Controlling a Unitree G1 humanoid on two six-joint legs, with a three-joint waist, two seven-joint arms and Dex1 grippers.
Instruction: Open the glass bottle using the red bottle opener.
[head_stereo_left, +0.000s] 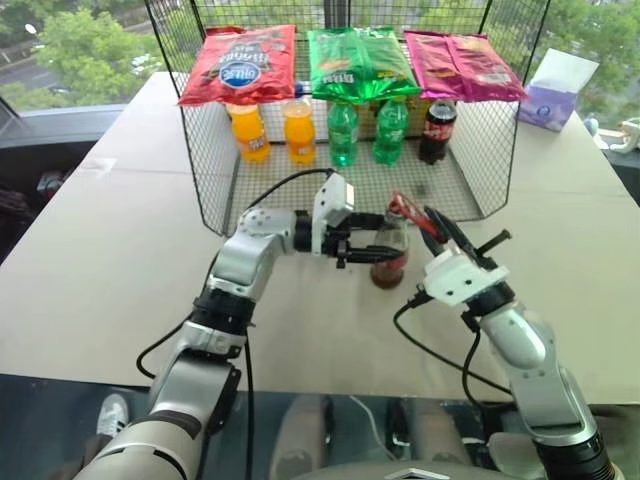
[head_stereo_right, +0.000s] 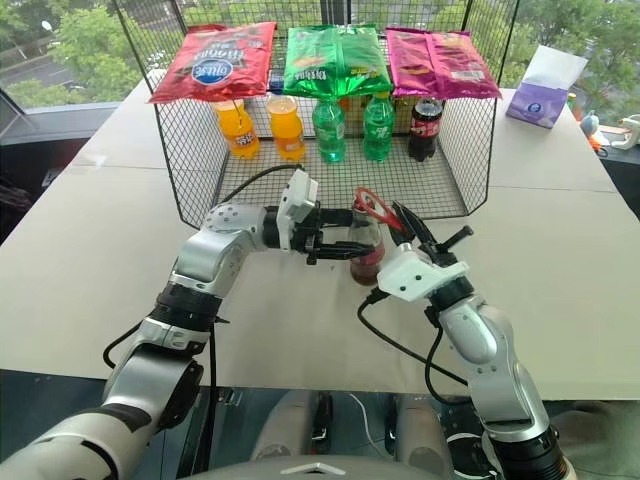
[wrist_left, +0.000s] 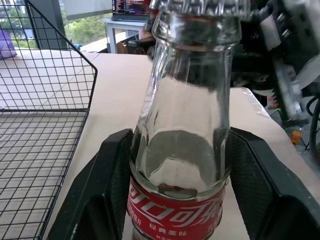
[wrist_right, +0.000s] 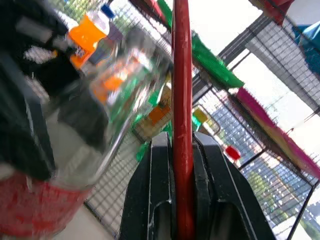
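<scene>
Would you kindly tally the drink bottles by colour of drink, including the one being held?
Orange: 2
Green: 2
Dark cola, plastic bottle: 1
Dark cola, glass bottle: 1
Total: 6

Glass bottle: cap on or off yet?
Still on. The crimped cap sits on the glass bottle neck, held by the left tool; the red bottle opener in the right tool is at the top.

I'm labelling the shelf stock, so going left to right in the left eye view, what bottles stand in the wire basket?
Orange drink bottle → second orange drink bottle → green bottle → second green bottle → red-capped cola bottle.
</scene>
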